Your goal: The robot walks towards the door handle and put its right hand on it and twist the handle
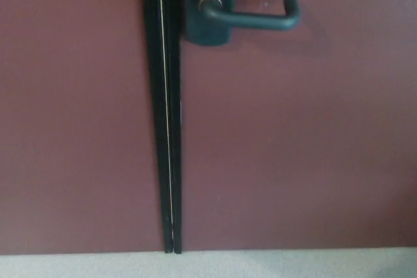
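Note:
A dark grey lever door handle [251, 17] is mounted on a dark backplate [207, 4] near the top of the head view. Its lever runs level to the right and ends in a curled tip. It sits on a maroon door [293, 135] that fills the right part of the picture. Neither of my hands shows anywhere in the view.
A black vertical seam [166, 128] with a thin bright line runs down between the door and a maroon panel [71, 115] on the left. A pale grey floor strip [208, 265] lies along the bottom edge.

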### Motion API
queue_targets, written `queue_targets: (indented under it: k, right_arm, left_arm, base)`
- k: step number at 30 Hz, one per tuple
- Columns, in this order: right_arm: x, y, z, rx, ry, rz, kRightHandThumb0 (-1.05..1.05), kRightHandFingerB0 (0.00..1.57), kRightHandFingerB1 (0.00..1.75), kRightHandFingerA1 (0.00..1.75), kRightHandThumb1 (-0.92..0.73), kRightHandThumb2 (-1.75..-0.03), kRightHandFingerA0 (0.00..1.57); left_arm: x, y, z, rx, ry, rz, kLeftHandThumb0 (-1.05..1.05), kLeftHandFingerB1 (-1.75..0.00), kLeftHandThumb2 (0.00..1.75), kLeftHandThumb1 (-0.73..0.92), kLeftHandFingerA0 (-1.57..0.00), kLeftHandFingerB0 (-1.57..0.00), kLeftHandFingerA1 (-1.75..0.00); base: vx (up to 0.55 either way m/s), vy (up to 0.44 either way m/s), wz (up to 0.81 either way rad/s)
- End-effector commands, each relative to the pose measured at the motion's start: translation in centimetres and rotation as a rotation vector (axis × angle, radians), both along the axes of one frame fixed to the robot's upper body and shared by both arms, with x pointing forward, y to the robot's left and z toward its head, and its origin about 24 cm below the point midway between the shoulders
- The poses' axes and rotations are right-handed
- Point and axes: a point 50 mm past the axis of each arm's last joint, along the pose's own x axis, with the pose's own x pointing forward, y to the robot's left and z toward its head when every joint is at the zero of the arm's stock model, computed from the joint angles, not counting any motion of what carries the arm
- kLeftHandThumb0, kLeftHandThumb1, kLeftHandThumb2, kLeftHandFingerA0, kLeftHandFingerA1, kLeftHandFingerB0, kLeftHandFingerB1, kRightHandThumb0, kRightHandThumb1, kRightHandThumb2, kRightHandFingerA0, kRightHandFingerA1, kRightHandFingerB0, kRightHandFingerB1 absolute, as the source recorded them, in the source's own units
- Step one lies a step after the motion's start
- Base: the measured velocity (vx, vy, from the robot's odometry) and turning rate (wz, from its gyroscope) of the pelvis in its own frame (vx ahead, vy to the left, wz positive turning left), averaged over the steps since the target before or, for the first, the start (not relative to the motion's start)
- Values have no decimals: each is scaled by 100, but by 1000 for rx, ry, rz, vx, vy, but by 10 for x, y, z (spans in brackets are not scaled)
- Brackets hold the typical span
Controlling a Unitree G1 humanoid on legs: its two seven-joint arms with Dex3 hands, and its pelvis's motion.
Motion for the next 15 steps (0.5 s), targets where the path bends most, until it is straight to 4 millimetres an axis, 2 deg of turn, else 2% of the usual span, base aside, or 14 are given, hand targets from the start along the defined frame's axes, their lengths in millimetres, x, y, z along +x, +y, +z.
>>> queue_targets:
  k: [1,7,14,15]
  right_arm:
    - [-6,-3,-1,-7,35,5,-4,45,40,52,-63,-57,69]
    - [-6,-3,-1,3,33,11,-4,47,41,51,-64,-57,68]
    - [-4,-1,0,8,11,10,-4,46,41,52,-64,-58,68]
    - [-4,-1,-1,9,13,7,-4,46,41,52,-64,-58,68]
  left_arm:
    - [-2,-1,-1,2,28,-22,-3,-37,60,71,-57,-37,-49]
    - [-2,0,0,4,32,-35,-5,-38,60,71,-56,-39,-48]
    - [0,1,0,13,36,-44,-5,-38,60,71,-56,-40,-48]
    - [0,1,0,14,36,-46,-5,-38,60,71,-56,-40,-48]
  base:
    - [97,-43,-2]
    - [72,-33,9]
    - [84,140,3]
    - [81,117,-58]
